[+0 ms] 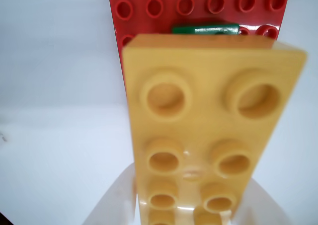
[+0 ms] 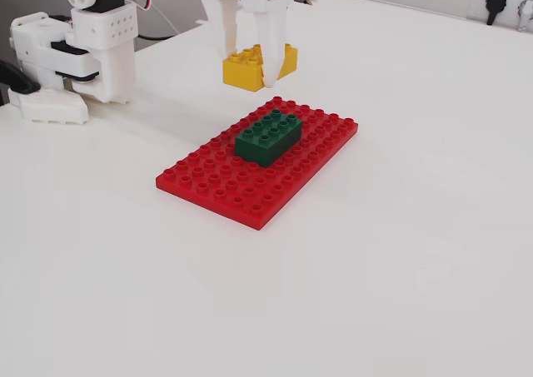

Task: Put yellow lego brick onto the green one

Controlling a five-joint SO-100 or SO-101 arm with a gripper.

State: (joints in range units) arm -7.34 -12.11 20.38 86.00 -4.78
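My white gripper [image 2: 248, 69] is shut on the yellow lego brick [image 2: 258, 63] and holds it in the air, just beyond the far end of the red studded baseplate [image 2: 218, 190]. The dark green brick [image 2: 268, 136] sits on that plate, near its far middle, in front of and below the yellow brick. In the wrist view the yellow brick [image 1: 208, 130] fills the middle, studs facing the camera, between my pale fingers [image 1: 112, 205]. Only a thin strip of the green brick [image 1: 204, 30] shows past its far edge, with the red plate [image 1: 169, 7] behind.
The arm's white base [image 2: 83, 52] stands at the back left in the fixed view. A wall socket [image 2: 498, 1] is at the far right edge. The white table [image 2: 400, 269] surrounds the plate on all sides.
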